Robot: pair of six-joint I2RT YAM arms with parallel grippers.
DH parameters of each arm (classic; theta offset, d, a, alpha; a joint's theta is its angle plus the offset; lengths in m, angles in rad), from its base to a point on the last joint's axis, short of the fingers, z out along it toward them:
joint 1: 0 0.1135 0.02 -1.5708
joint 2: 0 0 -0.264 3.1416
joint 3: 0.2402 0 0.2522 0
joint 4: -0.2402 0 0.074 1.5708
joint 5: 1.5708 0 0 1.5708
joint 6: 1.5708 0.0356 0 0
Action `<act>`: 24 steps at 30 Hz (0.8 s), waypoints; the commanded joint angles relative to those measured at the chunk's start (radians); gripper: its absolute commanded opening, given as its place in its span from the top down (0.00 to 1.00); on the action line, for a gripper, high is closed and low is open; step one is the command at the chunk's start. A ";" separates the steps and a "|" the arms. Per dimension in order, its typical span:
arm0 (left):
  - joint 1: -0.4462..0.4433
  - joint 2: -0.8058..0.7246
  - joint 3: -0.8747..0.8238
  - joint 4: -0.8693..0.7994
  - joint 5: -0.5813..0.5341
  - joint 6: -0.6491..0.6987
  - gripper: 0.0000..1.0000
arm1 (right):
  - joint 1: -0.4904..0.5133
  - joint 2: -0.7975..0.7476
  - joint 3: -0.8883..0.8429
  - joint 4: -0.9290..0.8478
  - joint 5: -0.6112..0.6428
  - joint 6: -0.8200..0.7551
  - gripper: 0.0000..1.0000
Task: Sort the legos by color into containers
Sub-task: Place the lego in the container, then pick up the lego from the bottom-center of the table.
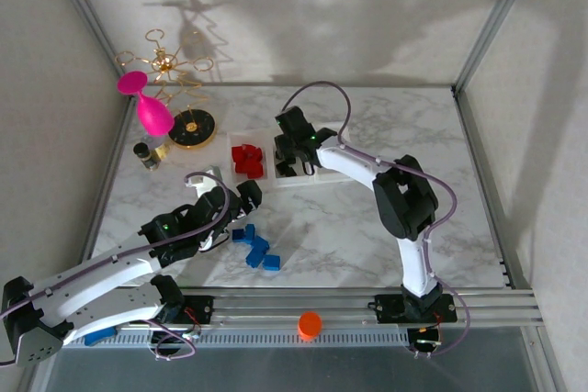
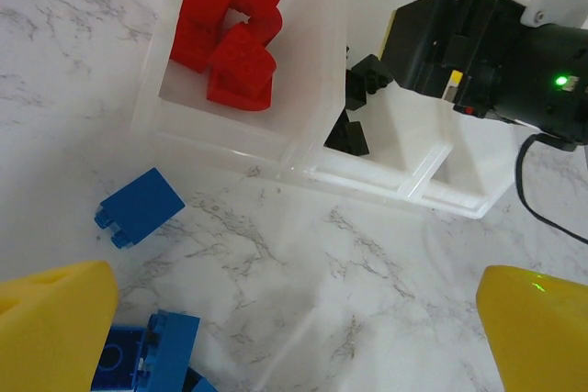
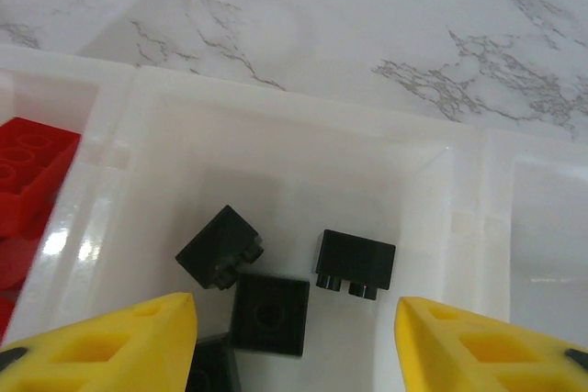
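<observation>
The right gripper (image 3: 294, 332) hangs over the middle bin (image 3: 276, 149) of the joined clear containers, its yellow fingers (image 3: 156, 319) partly spread with nothing between them; black bricks (image 3: 356, 263) lie loose on that bin's floor, low in the centre of the right wrist view; red bricks (image 2: 230, 43) are heaped in the neighbouring bin (image 2: 308, 89), upper left of the left wrist view; the left gripper (image 2: 294, 328) gapes wide, holding nothing, above blue bricks (image 2: 138, 207) scattered on the marble table (image 2: 367, 263) at lower left.

Loose legos (image 2: 138, 207) lie on the table (image 2: 303, 263) before the containers (image 2: 386, 192).
</observation>
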 commanded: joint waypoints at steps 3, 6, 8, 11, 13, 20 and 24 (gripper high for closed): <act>0.008 -0.032 0.015 -0.021 0.039 0.004 0.00 | 0.043 -0.185 -0.110 -0.011 -0.052 0.019 0.38; 0.007 -0.048 -0.001 -0.037 0.056 -0.001 0.00 | 0.071 -0.279 -0.209 -0.006 -0.073 0.041 0.36; 0.006 -0.063 -0.013 -0.050 0.063 -0.011 0.00 | 0.088 -0.341 -0.276 -0.006 -0.089 0.060 0.34; 0.006 -0.090 -0.033 -0.067 0.080 -0.022 0.00 | 0.121 -0.426 -0.367 -0.008 -0.116 0.084 0.32; 0.005 -0.111 -0.046 -0.083 0.090 -0.027 0.00 | 0.145 -0.480 -0.429 -0.016 -0.128 0.106 0.31; 0.005 -0.179 -0.083 -0.147 0.098 -0.045 0.00 | 0.277 -0.601 -0.595 -0.043 -0.110 0.206 0.26; 0.005 -0.216 -0.116 -0.171 0.105 -0.069 0.00 | 0.380 -0.625 -0.671 -0.047 -0.085 0.248 0.24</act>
